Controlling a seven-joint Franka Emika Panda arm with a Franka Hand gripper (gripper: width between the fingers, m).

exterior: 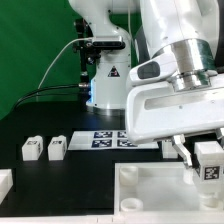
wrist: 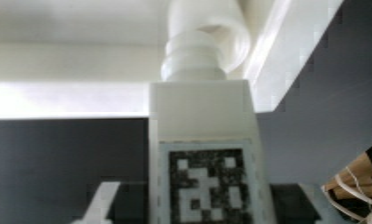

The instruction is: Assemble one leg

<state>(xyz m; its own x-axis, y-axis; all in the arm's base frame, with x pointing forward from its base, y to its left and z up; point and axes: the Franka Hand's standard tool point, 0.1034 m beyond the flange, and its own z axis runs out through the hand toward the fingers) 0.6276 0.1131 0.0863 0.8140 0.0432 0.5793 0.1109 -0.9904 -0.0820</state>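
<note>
Nearest, the panel (exterior: 150,192) lies on the table (exterior: 80,168). Just above its edge at the exterior view's right, the gripper (exterior: 200,152) is clamped on the leg (exterior: 209,163), tag outward. The peg should probably be centred over a corner socket and lowered straight before twisting. Beyond, three other legs (exterior: 32,148) sit near the marker board (exterior: 112,138).

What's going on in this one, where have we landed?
The Franka arm's gripper is shut on one leg, a small white block with a square tag, and holds it over the far right part of the white panel with its round sockets. The wrist view shows the leg's peg pointing at the panel, but not whether it is seated. Three more legs lie loose on the table beside the marker board.
</note>
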